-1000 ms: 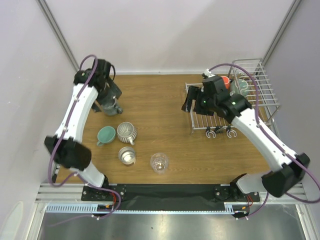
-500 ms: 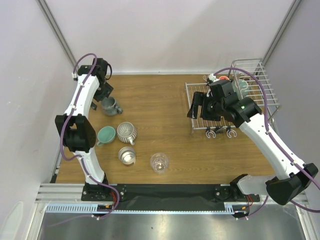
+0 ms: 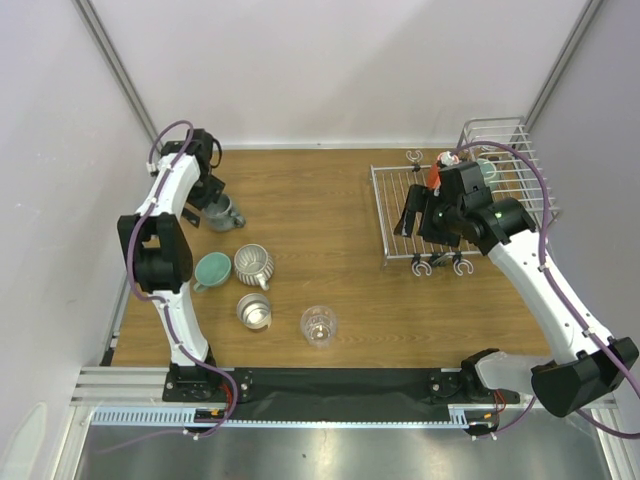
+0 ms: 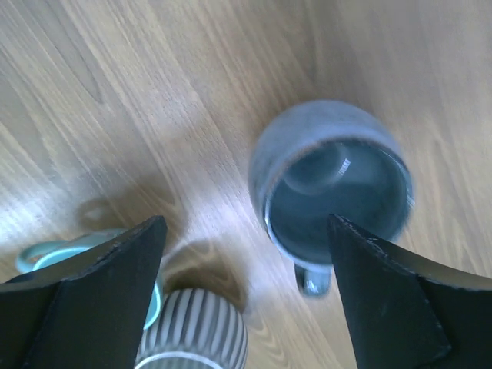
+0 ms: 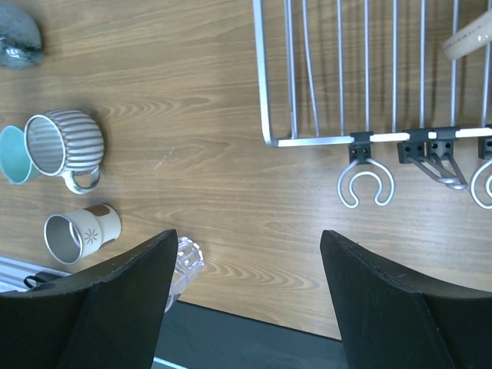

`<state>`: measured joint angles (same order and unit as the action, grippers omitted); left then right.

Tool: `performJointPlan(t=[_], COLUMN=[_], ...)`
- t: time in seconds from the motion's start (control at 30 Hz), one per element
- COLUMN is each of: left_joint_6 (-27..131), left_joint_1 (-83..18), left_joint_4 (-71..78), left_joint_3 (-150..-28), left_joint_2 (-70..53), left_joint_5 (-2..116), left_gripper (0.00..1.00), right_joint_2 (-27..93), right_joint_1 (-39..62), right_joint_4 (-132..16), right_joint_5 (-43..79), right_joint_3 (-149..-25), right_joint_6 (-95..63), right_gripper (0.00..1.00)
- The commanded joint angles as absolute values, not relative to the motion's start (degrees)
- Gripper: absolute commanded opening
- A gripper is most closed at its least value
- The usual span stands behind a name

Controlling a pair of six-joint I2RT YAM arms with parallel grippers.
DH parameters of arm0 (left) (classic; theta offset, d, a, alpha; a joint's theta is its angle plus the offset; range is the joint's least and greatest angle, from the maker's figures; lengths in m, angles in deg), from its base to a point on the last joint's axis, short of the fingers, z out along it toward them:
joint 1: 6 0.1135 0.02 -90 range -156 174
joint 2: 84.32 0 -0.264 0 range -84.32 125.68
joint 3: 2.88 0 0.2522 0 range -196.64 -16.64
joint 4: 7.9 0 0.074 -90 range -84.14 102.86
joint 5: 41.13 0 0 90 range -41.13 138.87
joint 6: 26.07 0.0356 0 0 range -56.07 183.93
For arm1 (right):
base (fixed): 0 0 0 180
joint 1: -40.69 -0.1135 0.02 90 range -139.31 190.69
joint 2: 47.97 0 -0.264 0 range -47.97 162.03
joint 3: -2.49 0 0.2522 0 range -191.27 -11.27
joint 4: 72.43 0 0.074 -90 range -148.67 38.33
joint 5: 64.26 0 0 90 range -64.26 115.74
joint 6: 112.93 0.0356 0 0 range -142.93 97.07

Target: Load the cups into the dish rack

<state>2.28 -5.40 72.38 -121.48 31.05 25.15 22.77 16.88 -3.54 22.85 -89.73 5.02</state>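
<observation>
since a second ago my left arm has been reaching down along the left wall, elbow lowering, while my left gripper (image 4: 246, 227) is staying above the same grey-blue mug (image 4: 332, 184). the mug is not shifting; it is standing upright on the bench (image 4: 192, 92) toward the far left corner, well apart from the dish rack (image 3: 385, 195). my right gripper (image 5: 247, 237) has been sliding rightward, from the rack's left edge to farther over its flat grid tray.

the left gripper is hanging wide open with nothing in it. i am keeping the jaws spread so they can straddle the mug's round body. its handle is pointing along the gap, so i judge the fingers will be closing on the sides, not the handle. the mug is sitting nearer my right finger, so i am probably needing to centre before closing.

the right gripper is also open and empty, looking down on the rack's near rail and its hooks. i judge it is free for the next cup. the teal mug (image 5: 11, 154), ribbed cup (image 5: 65, 142), steel cup (image 5: 77, 231) and clear glass (image 3: 319, 325) are waiting on the bench. at least one cup (image 3: 485, 170) is already sitting in the rack's taller part.
</observation>
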Motion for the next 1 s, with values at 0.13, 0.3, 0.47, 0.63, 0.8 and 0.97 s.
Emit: performJointPlan(t=[0.13, 0.3, 0.47, 0.63, 0.8, 0.97], left_joint_6=[0.0, 2.6, 4.5, 6.7, 12.3, 18.8], left_joint_1=[-2.8, -2.6, -1.9, -1.6, -1.9, -5.6], left_joint_4=[66.6, 66.8, 64.3, 63.5, 59.2, 54.7], left_joint_3=[-114.9, -117.8, -117.9, -118.4, -116.1, -116.1], left_joint_2=[32.6, 35.0, 35.3, 35.3, 30.8, 19.7], left_joint_5=[28.7, 27.7, 30.2, 31.6, 34.2, 36.9], left_gripper=[0.83, 0.75, 0.45, 0.03, 0.00, 0.00], right_joint_2=[20.7, 20.4, 19.6, 19.4, 18.9, 18.6], right_joint_1=[18.5, 18.8, 18.9, 18.9, 18.8, 19.0], right_joint_4=[-3.6, -3.3, -3.0, -2.8, -3.1, -3.3], right_joint_5=[23.4, 24.1, 24.4, 23.9, 20.8, 16.4], right_joint_3=[-89.4, -88.9, -88.8, -88.6, -89.1, -90.5], right_joint_6=[4.0, 4.2, 4.6, 4.9, 5.5, 4.5], right_gripper=[0.82, 0.82, 0.82, 0.82, 0.83, 0.88])
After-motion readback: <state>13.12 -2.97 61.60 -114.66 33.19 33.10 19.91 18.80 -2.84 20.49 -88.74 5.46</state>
